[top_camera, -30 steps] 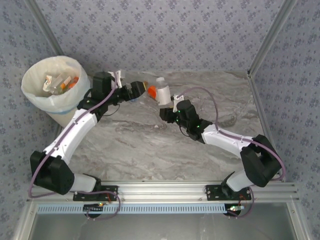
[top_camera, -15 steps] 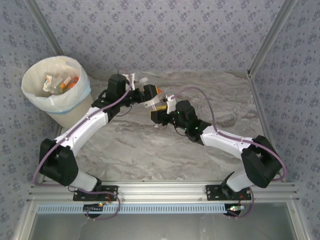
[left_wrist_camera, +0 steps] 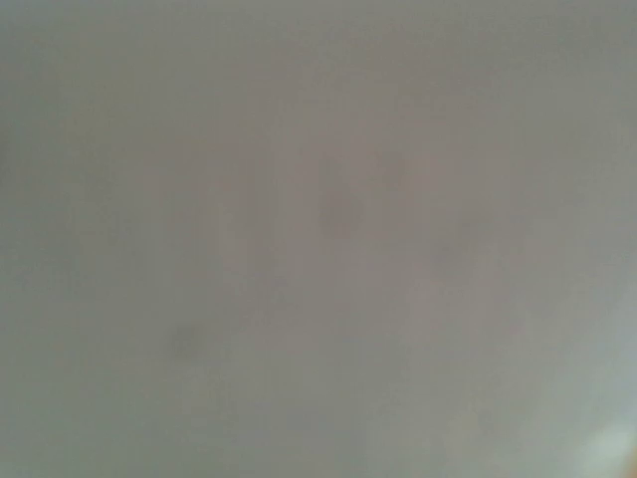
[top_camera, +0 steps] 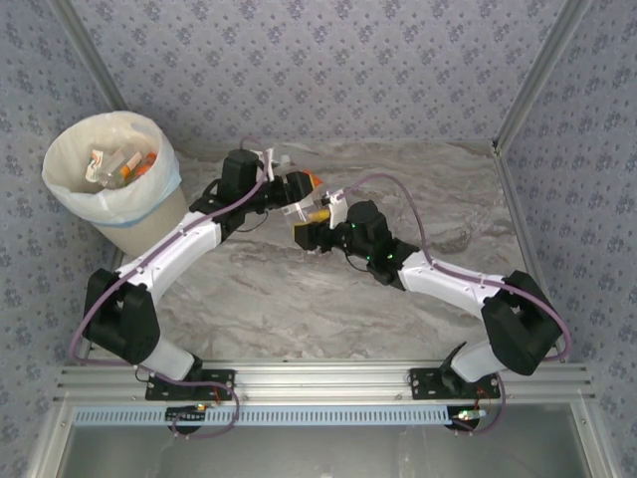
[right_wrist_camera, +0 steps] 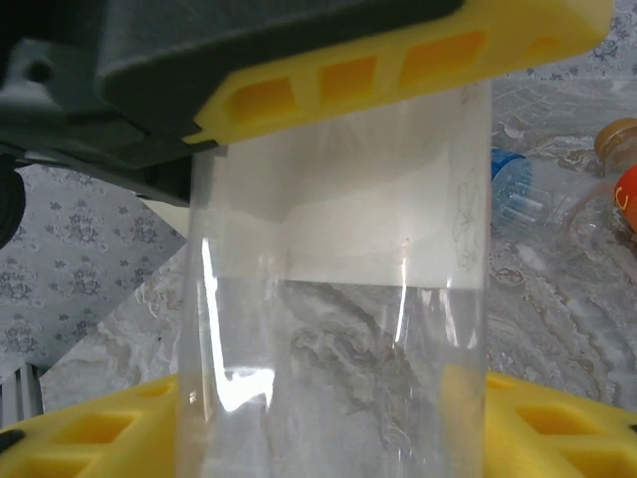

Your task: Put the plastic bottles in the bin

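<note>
Shifted slightly left, R gripper (right_wrist_camera: pixel 338 239) clamps bottle (right_wrist_camera: pixel 299 378); L gripper (top_camera: pixel 296 191) maybe on it, can't tell.

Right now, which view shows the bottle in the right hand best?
Right wrist: the clear bottle stands close-up between the right hand's yellow pads, the left hand's pad across its top. Top external: mostly hidden where the hands meet. Left wrist: blurred grey, nothing to tell.

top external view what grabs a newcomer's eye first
The left gripper and right gripper meet nearly nose to nose over the far middle of the table. At far left stands the cream bin with bottles in its liner. The right gripper clamps a clear bottle between yellow pads.
</note>
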